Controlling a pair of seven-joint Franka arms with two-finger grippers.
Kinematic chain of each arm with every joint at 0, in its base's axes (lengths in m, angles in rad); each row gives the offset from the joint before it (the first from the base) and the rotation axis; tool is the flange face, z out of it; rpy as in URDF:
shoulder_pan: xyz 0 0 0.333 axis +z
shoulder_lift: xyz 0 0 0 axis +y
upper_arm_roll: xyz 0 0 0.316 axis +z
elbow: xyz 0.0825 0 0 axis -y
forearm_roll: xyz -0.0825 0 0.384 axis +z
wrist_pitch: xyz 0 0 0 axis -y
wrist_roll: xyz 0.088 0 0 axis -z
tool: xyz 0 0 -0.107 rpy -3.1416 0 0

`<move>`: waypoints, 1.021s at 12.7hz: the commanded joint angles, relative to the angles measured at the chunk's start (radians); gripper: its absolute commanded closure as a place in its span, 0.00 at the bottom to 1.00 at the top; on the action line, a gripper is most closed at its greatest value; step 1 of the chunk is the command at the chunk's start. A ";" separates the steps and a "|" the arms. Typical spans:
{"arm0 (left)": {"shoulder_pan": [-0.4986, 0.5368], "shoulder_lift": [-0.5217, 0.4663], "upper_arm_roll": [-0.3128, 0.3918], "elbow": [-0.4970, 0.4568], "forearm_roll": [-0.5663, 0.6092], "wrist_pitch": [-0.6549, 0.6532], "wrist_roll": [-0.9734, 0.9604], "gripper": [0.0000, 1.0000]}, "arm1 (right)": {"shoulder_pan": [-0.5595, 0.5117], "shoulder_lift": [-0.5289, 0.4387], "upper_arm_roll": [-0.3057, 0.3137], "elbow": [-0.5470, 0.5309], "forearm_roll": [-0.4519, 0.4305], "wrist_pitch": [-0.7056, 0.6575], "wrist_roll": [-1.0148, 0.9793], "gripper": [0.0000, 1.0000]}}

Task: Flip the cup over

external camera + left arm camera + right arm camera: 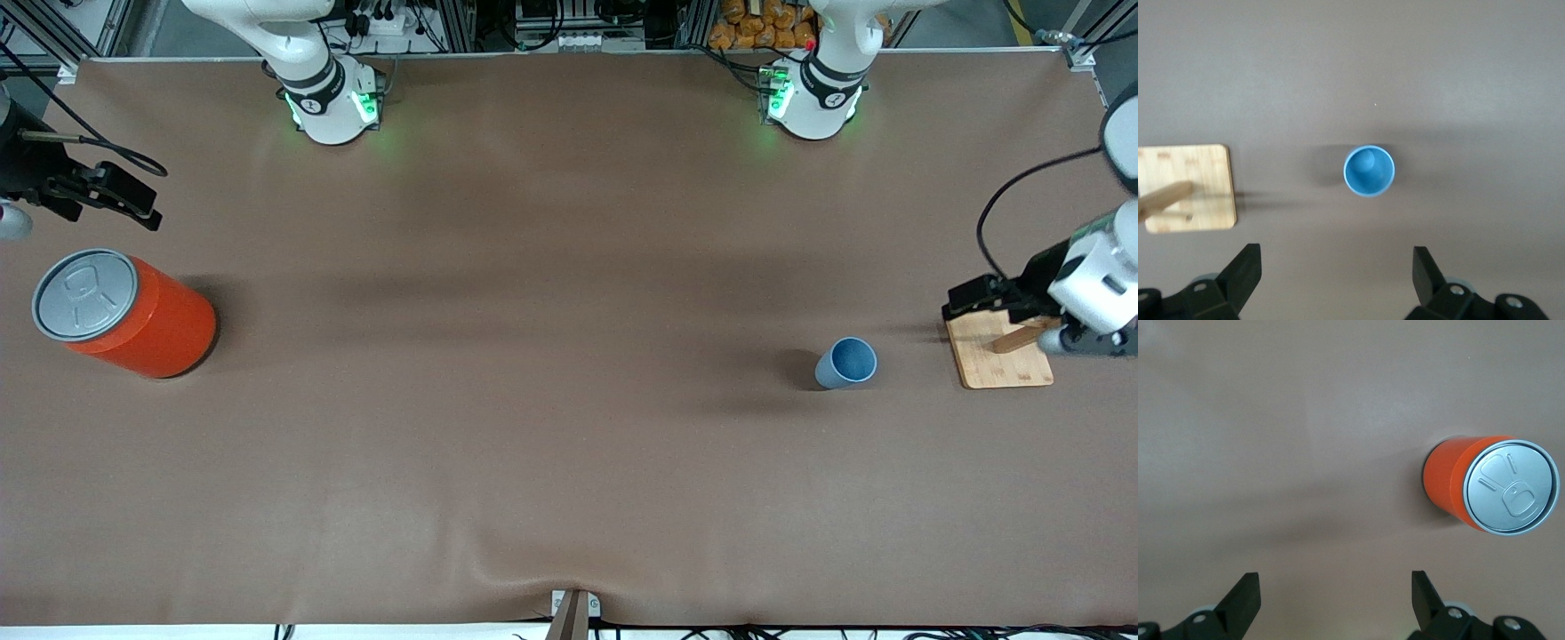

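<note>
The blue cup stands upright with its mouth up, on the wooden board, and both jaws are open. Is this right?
Not quite. The cup stands on the bare table beside the wooden board, not on it, as the front view shows. It is upright, mouth up, and both jaws are open.

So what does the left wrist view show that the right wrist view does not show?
Only the left wrist view shows the small light-blue tapered plastic cup, standing upright with its mouth up, and beside it the pale wooden board with a wooden peg. Only the right wrist view shows the big orange cylindrical can with its grey metal lid. Both show the brown table cover and an open, empty tool: the left tool and the right tool.
</note>
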 commanded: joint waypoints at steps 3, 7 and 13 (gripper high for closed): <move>-0.008 -0.137 -0.027 -0.009 0.042 -0.115 -0.054 0.00 | 0.006 0.014 -0.003 0.030 -0.002 -0.020 -0.007 0.00; -0.013 -0.108 -0.044 0.118 0.084 -0.250 -0.056 0.00 | 0.004 0.014 -0.003 0.030 -0.002 -0.020 -0.005 0.00; -0.011 -0.131 -0.083 0.115 0.122 -0.290 -0.062 0.00 | 0.004 0.014 -0.003 0.030 0.000 -0.020 -0.007 0.00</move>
